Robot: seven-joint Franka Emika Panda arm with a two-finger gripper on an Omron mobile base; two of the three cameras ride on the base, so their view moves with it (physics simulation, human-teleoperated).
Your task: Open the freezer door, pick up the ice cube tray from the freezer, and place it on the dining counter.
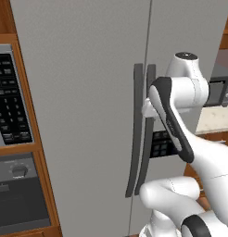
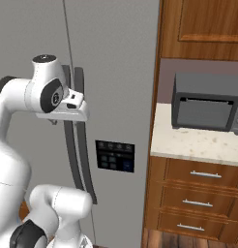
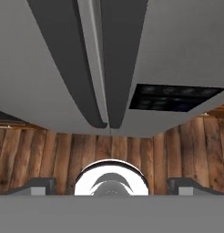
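Smooth grey freezer door (image 1: 83, 106), curved handle (image 1: 134, 134)

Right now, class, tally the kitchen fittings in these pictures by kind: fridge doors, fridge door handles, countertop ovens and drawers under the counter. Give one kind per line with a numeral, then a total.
Fridge doors: 2, the freezer door and the dispenser door
Door handles: 2
Countertop ovens: 1
Drawers: 3
Total: 8
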